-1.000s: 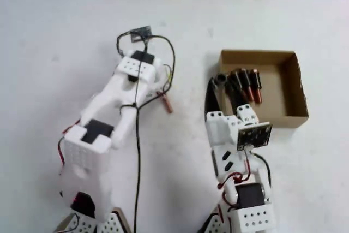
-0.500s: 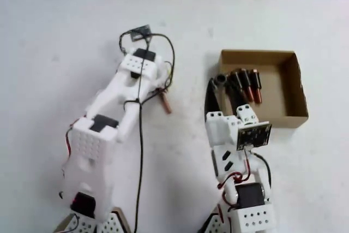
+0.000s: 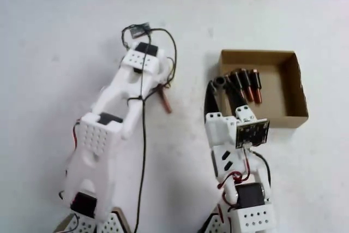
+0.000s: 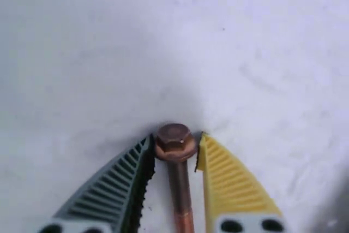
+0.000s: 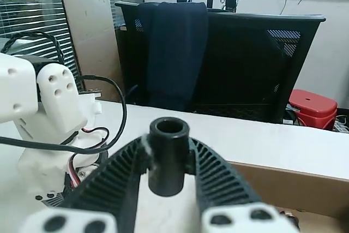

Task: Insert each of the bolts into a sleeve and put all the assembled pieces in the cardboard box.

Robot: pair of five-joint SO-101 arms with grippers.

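Catalogue of finishes. The bolt (image 4: 179, 181) is made of copper-toned metal, smooth, with a dull sheen. The left gripper (image 4: 174, 136) is fingered in ribbed matt plastic. The sleeve (image 5: 169, 159) is finished smooth and matt black, and the right gripper (image 5: 169, 144) is moulded in ribbed black plastic. The box (image 3: 281, 91) is cut from matt cardboard. The table (image 3: 65, 36) is surfaced matt and faintly scuffed.

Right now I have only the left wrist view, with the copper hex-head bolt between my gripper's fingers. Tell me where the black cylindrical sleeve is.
Observer: The black cylindrical sleeve is clamped in the right gripper.
Operator: Place it against my bolt.
Observer: In the high view the copper hex-head bolt is off to the sleeve's left, well apart from it.
Operator: Report the box.
Observer: The brown cardboard box sits just right of the sleeve, with three assembled pieces inside.
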